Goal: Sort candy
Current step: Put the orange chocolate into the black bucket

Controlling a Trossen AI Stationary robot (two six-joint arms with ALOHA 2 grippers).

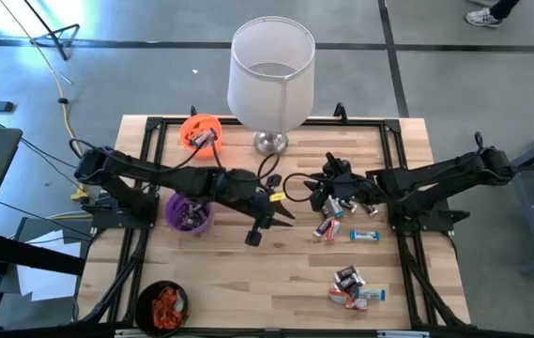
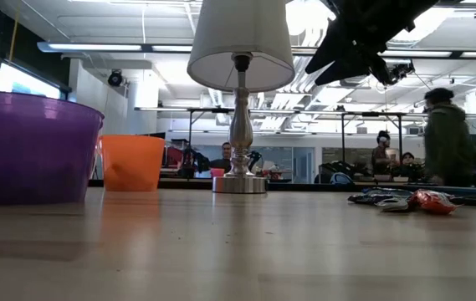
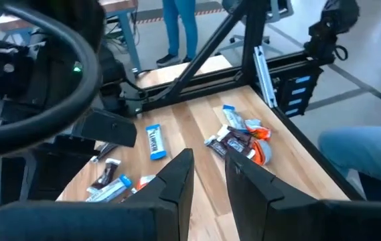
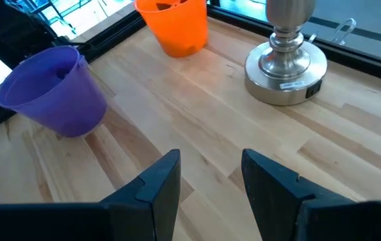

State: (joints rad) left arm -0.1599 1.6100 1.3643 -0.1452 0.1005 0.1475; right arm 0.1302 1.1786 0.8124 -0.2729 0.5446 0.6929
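Two hands hover released and empty, left hand [image 1: 281, 208] mid-table, right hand [image 1: 328, 180] above scattered candy [image 1: 334, 225].

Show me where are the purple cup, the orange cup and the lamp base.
purple cup [image 4: 63, 100], right wrist view, outer wall.
orange cup [image 4: 177, 30], right wrist view, side wall.
lamp base [image 4: 286, 67], right wrist view, metal foot.

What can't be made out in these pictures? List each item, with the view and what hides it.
- What the purple cup holds: low view, hidden by its own wall; high view, too small to tell the wrappers.
- What the orange cup holds: low view, hidden by its wall.
- How many pieces of candy there are: low view, seen edge-on and overlapping.
- The table under the lampshade: high view, the shade covers it.
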